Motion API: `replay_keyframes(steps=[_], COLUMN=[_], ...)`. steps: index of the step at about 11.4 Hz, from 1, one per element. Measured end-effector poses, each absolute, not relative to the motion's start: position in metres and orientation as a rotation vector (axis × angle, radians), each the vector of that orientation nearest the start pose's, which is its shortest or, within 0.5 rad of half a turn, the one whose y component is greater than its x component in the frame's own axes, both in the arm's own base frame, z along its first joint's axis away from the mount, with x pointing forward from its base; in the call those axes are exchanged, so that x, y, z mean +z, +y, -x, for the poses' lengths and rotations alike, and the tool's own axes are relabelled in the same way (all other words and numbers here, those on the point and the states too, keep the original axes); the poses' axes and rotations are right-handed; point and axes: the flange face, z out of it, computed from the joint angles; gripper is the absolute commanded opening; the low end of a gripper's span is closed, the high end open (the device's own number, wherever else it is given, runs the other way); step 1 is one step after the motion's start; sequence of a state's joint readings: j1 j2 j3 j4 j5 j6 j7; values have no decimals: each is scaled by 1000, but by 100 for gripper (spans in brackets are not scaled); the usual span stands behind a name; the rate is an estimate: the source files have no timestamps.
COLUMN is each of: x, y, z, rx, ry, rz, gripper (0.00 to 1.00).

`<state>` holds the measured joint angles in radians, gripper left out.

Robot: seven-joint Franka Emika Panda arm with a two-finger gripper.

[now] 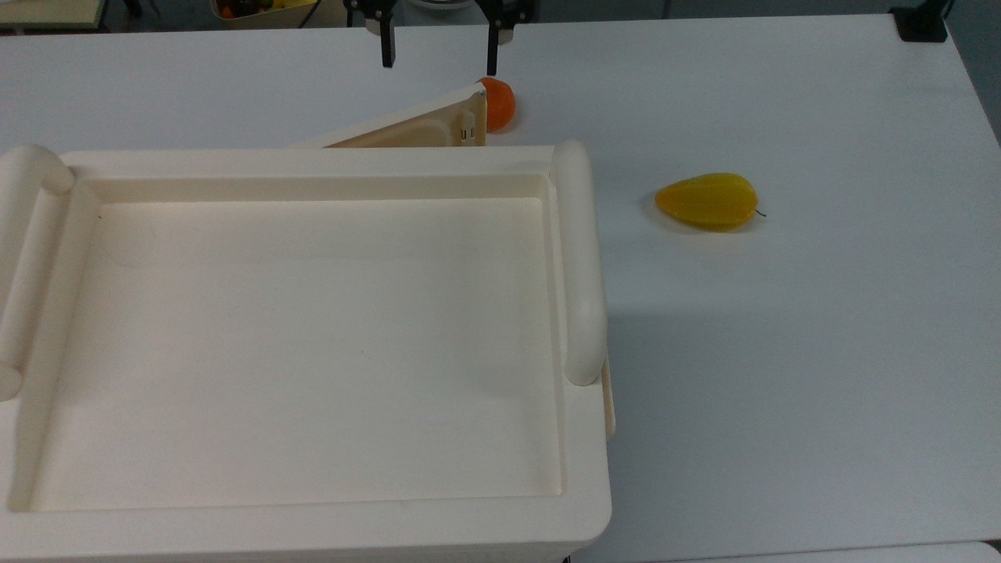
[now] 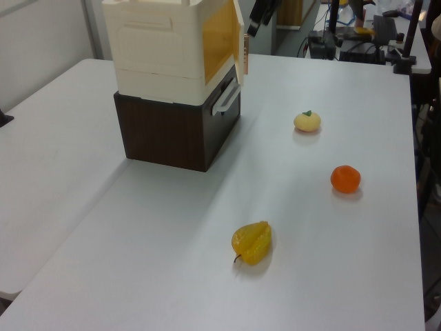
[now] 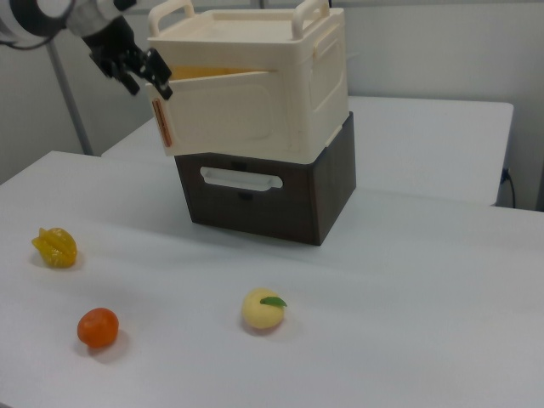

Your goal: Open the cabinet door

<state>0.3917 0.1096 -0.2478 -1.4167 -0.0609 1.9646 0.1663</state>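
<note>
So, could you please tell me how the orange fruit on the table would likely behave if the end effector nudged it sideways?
The orange fruit looks nearly round, so it would probably roll rather than slide. It sits on the smooth white table with open space around it, so it might travel some way. Its glossy skin suggests a hard, possibly slippery surface, so a pinch grasp could slip off unless centred.

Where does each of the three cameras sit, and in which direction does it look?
Top view: above the cabinet, looking straight down on its tray-like top; the open pincer shows at the upper edge.
Left view: raised, off one end of the table, looking along it at the cabinet's side and the half-open cabinet door.
Right view: lower, facing the cabinet's front, with the arm at the right view's upper left.
All share the orange fruit and yellow fruit.
</note>
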Motion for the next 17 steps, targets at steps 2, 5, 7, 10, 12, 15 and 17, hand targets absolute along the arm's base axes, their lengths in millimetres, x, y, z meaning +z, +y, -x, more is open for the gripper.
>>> replay_keyframes(steps=[2,5,7,10,12,15,17], x=[706,719,708,676,669,665,669], y=[93,101,112,123,122,109,92], z=[-606,-616,-631,-650,-651,-635,-618], rx=[-772,-964,-1044,-1017,-968,-752,-599], ry=[11,-12,-33,-53,-49,-38,-61], rz=[3053,2976,2945,2967,2991,3084,3139], gripper=[100,100,100,100,100,100,100])
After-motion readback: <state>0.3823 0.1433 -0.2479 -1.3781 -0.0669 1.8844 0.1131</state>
